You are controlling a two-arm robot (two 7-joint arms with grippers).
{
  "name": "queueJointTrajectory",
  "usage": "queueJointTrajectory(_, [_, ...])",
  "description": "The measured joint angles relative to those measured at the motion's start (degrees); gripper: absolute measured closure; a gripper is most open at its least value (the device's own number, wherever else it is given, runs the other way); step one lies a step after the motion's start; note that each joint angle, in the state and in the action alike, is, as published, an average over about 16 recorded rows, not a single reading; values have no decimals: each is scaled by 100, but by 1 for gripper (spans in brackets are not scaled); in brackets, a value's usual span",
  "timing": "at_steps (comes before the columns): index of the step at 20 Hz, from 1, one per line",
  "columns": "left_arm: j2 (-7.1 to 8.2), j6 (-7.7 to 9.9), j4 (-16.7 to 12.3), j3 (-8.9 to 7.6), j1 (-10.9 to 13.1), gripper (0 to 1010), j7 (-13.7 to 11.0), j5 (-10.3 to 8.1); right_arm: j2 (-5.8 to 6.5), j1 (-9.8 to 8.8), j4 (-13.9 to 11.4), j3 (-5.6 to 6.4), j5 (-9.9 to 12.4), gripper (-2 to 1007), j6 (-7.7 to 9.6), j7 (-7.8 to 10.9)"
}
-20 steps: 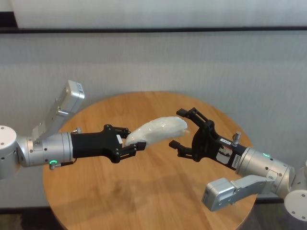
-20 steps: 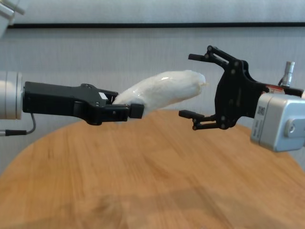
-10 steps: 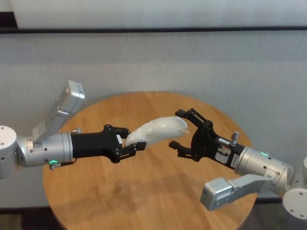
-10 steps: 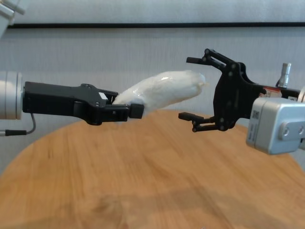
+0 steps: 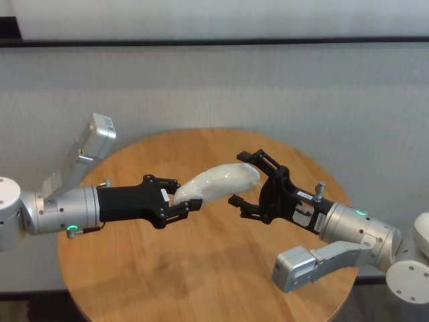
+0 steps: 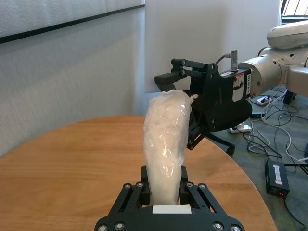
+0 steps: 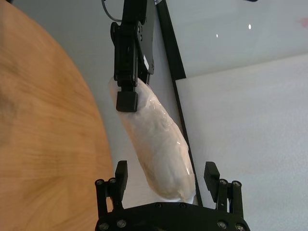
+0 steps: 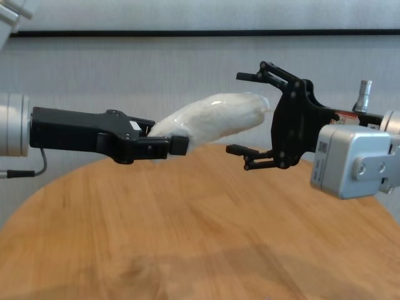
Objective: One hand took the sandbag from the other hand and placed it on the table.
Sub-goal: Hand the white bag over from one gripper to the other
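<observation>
Round wooden bench (image 5: 201,268), grey wall (image 5: 268,87) behind. Left gripper (image 5: 179,201) level above it, jaws clamped on sandbag (image 5: 218,182). Right gripper (image 5: 244,180) opposite, jaws wide around bag's far tip, seemingly not touching.

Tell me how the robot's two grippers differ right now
The left gripper is long, slim and shut on one end of the sandbag; the right gripper is an open-frame linkage, jaws spread wide around the bag's free end without gripping. The left has a round white wrist, the right a boxy silver housing. Both are black, held above the table.
</observation>
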Motion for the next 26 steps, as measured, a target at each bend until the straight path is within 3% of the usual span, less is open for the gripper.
queueJointTrajectory(16, [0, 0, 0, 0, 0, 667, 0, 0, -97, 143, 130, -129, -116, 4, 70, -110])
queueJointTrajectory(26, [0, 0, 0, 0, 0, 667, 0, 0, -128, 161, 147, -147, -62, 4, 98, -103])
